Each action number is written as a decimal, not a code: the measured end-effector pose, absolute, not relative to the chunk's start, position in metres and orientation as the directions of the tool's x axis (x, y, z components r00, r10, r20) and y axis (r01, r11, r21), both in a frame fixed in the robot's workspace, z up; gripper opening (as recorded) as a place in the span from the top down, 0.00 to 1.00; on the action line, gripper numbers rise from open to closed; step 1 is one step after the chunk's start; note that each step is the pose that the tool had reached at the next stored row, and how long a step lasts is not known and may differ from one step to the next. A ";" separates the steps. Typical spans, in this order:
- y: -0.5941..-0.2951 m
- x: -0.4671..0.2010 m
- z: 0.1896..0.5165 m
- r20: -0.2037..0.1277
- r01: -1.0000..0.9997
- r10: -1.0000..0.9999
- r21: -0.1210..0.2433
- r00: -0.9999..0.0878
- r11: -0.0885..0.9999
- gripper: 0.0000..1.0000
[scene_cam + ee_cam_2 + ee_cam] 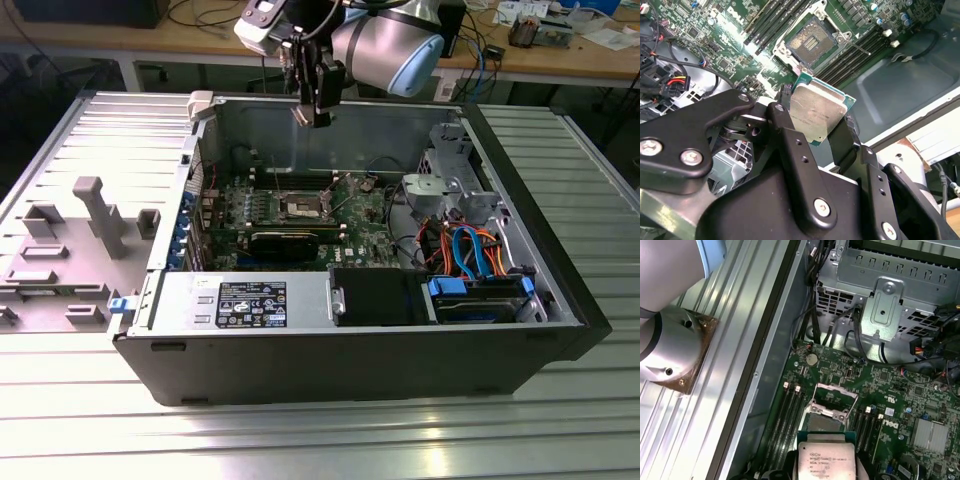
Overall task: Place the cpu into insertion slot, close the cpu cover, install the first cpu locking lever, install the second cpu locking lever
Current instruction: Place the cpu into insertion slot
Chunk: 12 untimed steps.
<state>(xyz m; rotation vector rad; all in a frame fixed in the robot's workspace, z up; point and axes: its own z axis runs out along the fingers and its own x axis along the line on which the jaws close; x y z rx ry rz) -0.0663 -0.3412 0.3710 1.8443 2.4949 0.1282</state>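
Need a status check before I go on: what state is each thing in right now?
cpu, clamped between the fingers, held above the board, not seated.
gripper, shut on the cpu.
insertion slot, empty, contacts exposed.
cpu cover, not shut over the slot; its tilt is unclear.
computer case, lying on its side, open on top.

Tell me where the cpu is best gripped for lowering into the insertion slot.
Two opposite thin edges, approached from above the flat metal top. The cpu is a thin square plate; the gripper pinches it so now, leaving its underside free toward the insertion slot.
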 end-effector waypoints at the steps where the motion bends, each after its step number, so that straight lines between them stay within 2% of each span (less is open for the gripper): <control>1: -0.341 -0.066 0.371 0.020 0.953 0.956 0.088 -0.292 0.289 0.45; 12: -0.341 -0.066 0.371 0.020 0.962 0.965 0.087 -0.261 0.259 0.45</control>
